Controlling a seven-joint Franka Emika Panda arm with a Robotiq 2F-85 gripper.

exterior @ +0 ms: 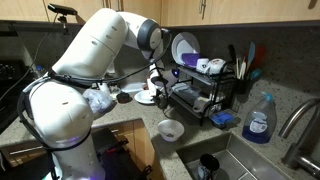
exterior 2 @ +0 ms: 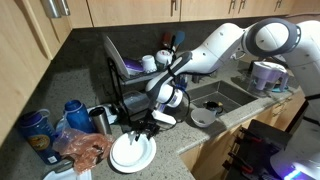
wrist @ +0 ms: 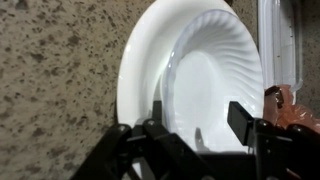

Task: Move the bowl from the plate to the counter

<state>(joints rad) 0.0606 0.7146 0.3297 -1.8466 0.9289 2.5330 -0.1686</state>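
In the wrist view the small white bowl (wrist: 215, 80) sits inside the flat white plate (wrist: 138, 60) on the speckled counter (wrist: 50, 90). My gripper (wrist: 197, 130) is open and hovers just above the bowl. One finger is over the bowl's left rim and the other is over its right side, with nothing held. In an exterior view the plate with the bowl (exterior 2: 132, 153) lies near the counter's front edge, and the gripper (exterior 2: 148, 127) is right above its far side. The plate also shows in an exterior view (exterior: 147, 97), partly hidden by the arm.
A deeper whitish bowl (exterior 2: 203, 117) (exterior: 171, 129) stands by the sink. A black dish rack (exterior 2: 135, 75) with a large plate (exterior: 183, 47) is behind. A steel cup (exterior 2: 98, 120), blue containers (exterior 2: 35, 125) and a reddish packet (exterior 2: 85, 150) crowd the plate. A blue soap bottle (exterior: 259, 120) stands by the tap.
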